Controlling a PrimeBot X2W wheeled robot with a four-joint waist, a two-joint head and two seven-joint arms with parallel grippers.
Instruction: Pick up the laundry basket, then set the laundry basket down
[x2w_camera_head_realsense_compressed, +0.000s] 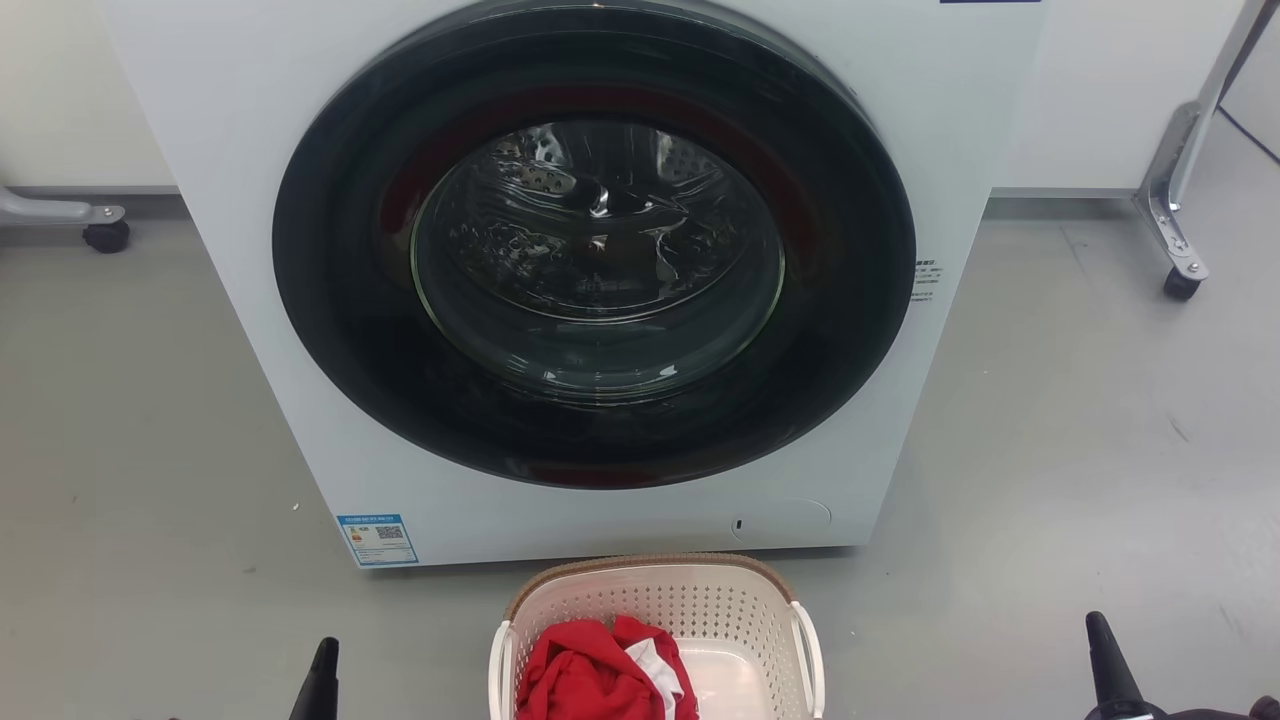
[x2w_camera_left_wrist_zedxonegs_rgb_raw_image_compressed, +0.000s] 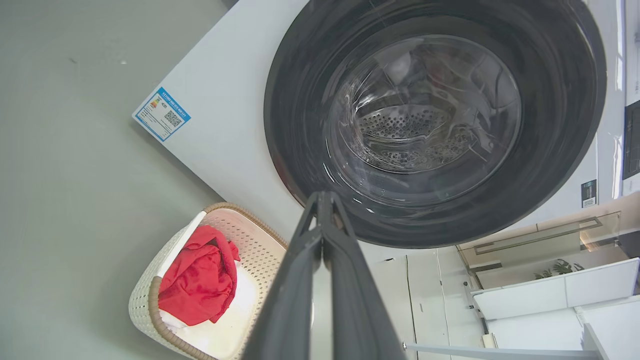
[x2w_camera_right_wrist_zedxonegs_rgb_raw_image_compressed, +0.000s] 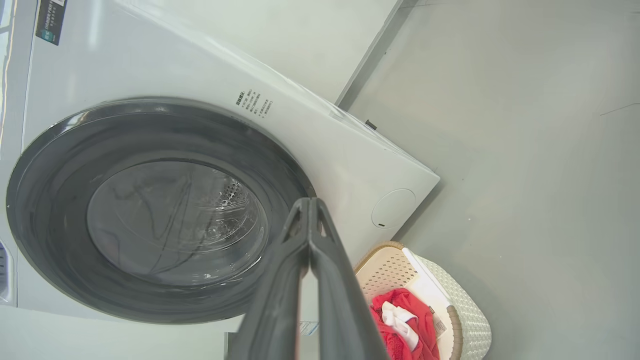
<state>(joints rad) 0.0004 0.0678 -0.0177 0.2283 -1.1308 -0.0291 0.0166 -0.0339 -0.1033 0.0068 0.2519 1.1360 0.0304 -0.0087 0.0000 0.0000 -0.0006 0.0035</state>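
The cream laundry basket (x2w_camera_head_realsense_compressed: 660, 610) stands on the floor just in front of the washing machine, at the bottom middle of the head view, with a red and white garment (x2w_camera_head_realsense_compressed: 600, 675) inside. It also shows in the left wrist view as the basket (x2w_camera_left_wrist_zedxonegs_rgb_raw_image_compressed: 150, 295) and in the right wrist view as the basket (x2w_camera_right_wrist_zedxonegs_rgb_raw_image_compressed: 465, 320). My left gripper (x2w_camera_head_realsense_compressed: 322, 680) is low at the left of the basket, well apart from it, fingertips together and empty (x2w_camera_left_wrist_zedxonegs_rgb_raw_image_compressed: 325, 197). My right gripper (x2w_camera_head_realsense_compressed: 1105, 660) is far to the basket's right, also shut on nothing (x2w_camera_right_wrist_zedxonegs_rgb_raw_image_compressed: 310, 202).
A white front-loading washing machine (x2w_camera_head_realsense_compressed: 250, 150) with a closed dark round door (x2w_camera_head_realsense_compressed: 595, 240) rises right behind the basket. Wheeled metal stand legs sit at the far left (x2w_camera_head_realsense_compressed: 105, 230) and far right (x2w_camera_head_realsense_compressed: 1180, 260). Grey floor lies on both sides.
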